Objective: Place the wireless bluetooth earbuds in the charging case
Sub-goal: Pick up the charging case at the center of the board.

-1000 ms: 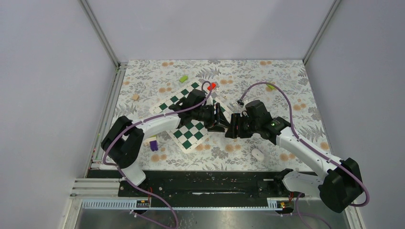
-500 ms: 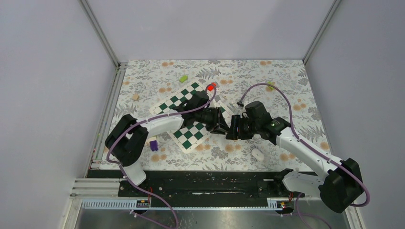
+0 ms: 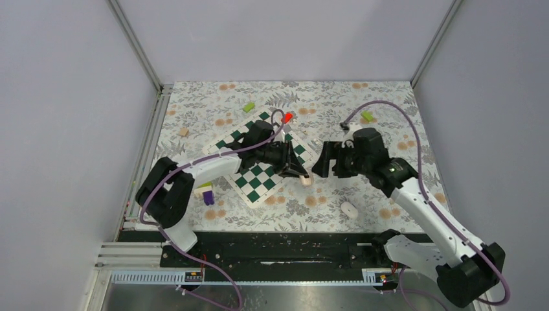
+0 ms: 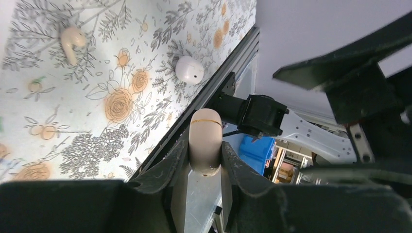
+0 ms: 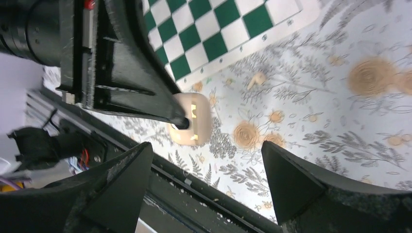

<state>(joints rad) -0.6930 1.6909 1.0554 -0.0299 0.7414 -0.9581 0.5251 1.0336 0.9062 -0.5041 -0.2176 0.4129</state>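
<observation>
The beige charging case [image 4: 205,141] is clamped between my left gripper's [image 4: 205,151] fingers and held well above the floral mat. It also shows in the top view [image 3: 306,181] and in the right wrist view [image 5: 190,125], with its seam facing the right gripper. My left gripper [image 3: 298,172] reaches in from the left. My right gripper [image 3: 322,165] is open and empty, a short way right of the case, and its fingers frame the case in the right wrist view [image 5: 206,145]. One white oval object [image 3: 349,208] lies on the mat near the front [image 4: 189,69]. A small beige stemmed piece [image 4: 72,39] lies further off [image 5: 256,80].
A green and white chessboard [image 3: 256,162] lies under the left arm. A red block [image 3: 287,117], green blocks [image 3: 248,106] [image 3: 367,116], a tan block [image 3: 184,131] and a purple block [image 3: 208,196] are scattered around. The black front rail [image 3: 285,243] borders the mat.
My right arm has drawn back to the right and risen, away from the left gripper. The case now shows at the left gripper's tips, which shifted slightly.
</observation>
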